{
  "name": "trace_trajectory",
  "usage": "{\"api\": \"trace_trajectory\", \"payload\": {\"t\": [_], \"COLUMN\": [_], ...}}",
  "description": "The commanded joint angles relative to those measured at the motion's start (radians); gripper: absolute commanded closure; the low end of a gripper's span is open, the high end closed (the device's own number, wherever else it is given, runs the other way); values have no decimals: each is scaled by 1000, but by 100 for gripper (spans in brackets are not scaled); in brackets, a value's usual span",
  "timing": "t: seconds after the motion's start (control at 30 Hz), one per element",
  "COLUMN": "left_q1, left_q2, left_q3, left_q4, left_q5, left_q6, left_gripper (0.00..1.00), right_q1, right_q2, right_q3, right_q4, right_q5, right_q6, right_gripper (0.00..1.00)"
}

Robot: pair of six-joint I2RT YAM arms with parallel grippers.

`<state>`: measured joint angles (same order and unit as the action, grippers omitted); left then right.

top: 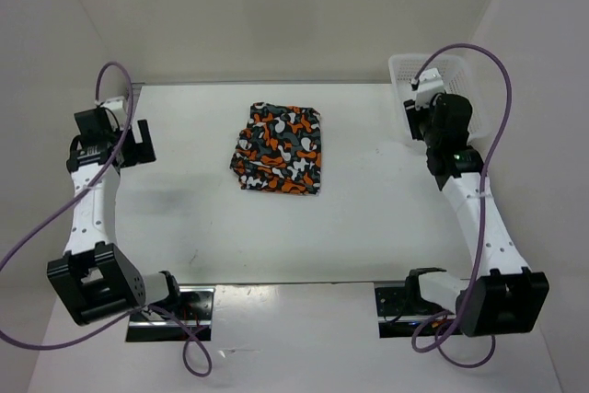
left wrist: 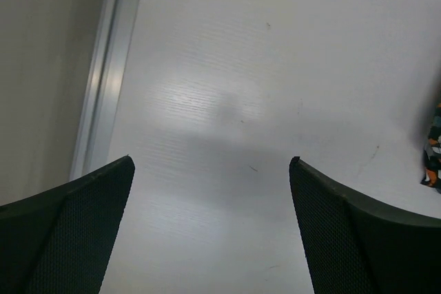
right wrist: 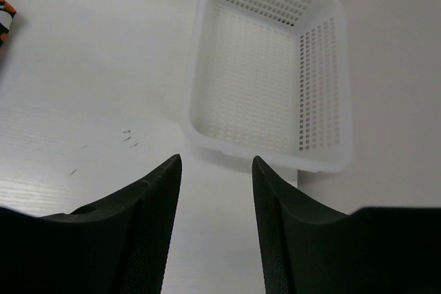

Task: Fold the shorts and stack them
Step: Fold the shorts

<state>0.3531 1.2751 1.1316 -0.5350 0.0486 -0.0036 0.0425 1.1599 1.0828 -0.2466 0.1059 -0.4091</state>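
Note:
The camouflage shorts [top: 279, 148] lie folded in a compact pile at the middle back of the white table. An edge of them shows at the right border of the left wrist view [left wrist: 433, 149] and at the left border of the right wrist view [right wrist: 5, 15]. My left gripper [top: 136, 142] is at the far left of the table, open and empty, well left of the shorts; its jaws stand wide apart in the left wrist view [left wrist: 212, 170]. My right gripper [top: 419, 119] is open and empty by the basket, right of the shorts [right wrist: 216, 163].
A white plastic mesh basket [top: 403, 75] stands at the back right corner, empty inside in the right wrist view [right wrist: 265, 5]. A metal rail [left wrist: 103, 67] runs along the table's left edge. White walls enclose the table.

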Motion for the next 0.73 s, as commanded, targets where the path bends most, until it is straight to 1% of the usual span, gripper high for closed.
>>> {"api": "trace_trajectory", "payload": {"t": [0.0, 0.1, 0.13, 0.2, 0.33, 0.63, 0.7], "left_q1": [49, 78, 90, 90, 90, 90, 90], "left_q2": [-59, -94, -94, -105, -114, -143, -143], "left_q3": [-27, -53, -68, -69, -69, -89, -89], "left_q4": [81, 93, 104, 104, 104, 104, 104], "left_q5": [-40, 57, 69, 69, 7, 27, 27], "left_q6": [4, 4, 4, 4, 4, 4, 4], "left_gripper": [0, 0, 0, 0, 0, 0, 0], "right_q1": [-16, -16, -16, -16, -16, -16, -16], "right_q2": [-78, -124, -124, -150, -169, -189, -189], "right_q3": [-66, -118, -127, -138, -167, -176, -185], "right_q4": [58, 58, 58, 58, 49, 30, 30], "right_q5": [-11, -21, -21, -32, -43, -63, -63], "right_q6": [23, 23, 23, 23, 23, 23, 23], "right_gripper": [49, 48, 48, 46, 45, 45, 42]}}
